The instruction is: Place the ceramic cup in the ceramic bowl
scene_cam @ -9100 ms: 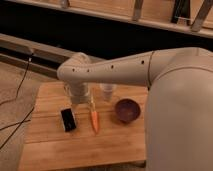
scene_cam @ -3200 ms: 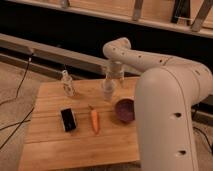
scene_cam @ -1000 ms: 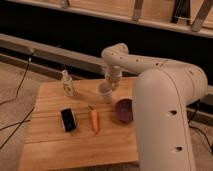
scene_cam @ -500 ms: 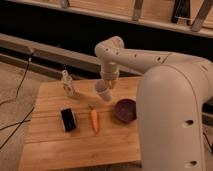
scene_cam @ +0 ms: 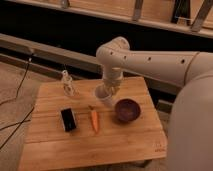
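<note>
The white ceramic cup (scene_cam: 104, 96) hangs tilted in my gripper (scene_cam: 107, 91), a little above the wooden table (scene_cam: 55, 145) and just left of the dark purple ceramic bowl (scene_cam: 127, 110). The gripper comes down from the white arm and is shut on the cup's rim. The bowl sits on the table at the right and holds nothing.
A small clear glass bottle (scene_cam: 67, 83) stands at the table's back left. A black rectangular block (scene_cam: 68, 119) and an orange carrot (scene_cam: 94, 120) lie in the middle. My white arm fills the right side. Dark shelving runs behind the table.
My gripper has taken the cup off the table and lifted it, tilting it. The arm has swung slightly right and up. The bowl, carrot, block and bottle have not moved.
</note>
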`<state>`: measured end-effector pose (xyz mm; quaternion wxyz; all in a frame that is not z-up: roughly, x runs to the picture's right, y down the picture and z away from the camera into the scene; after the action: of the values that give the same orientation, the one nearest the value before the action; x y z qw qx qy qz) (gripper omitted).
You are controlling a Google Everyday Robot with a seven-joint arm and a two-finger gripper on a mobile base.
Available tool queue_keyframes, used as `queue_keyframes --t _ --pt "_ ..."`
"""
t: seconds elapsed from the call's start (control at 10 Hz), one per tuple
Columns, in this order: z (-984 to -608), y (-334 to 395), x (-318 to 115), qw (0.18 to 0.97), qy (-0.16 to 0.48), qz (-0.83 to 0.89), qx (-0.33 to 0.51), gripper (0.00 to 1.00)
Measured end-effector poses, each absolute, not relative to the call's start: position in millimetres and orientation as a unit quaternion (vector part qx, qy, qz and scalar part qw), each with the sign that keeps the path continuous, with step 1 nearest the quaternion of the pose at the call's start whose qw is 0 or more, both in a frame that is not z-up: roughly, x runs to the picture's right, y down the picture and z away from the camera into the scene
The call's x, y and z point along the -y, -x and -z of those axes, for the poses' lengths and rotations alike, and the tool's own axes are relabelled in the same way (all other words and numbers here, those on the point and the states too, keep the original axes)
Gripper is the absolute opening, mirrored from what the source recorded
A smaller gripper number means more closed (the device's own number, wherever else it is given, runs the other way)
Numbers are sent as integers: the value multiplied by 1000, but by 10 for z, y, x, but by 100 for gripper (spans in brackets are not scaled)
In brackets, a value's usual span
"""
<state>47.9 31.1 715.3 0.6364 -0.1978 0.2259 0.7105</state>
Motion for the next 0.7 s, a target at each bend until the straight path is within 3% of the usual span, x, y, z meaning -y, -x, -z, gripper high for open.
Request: queue_keyframes --t 0.3,0.7 --pt "-6900 -645 -489 624 192 -727 -213 0" --pt "-6936 -918 -690 598 192 -754 -192 0"
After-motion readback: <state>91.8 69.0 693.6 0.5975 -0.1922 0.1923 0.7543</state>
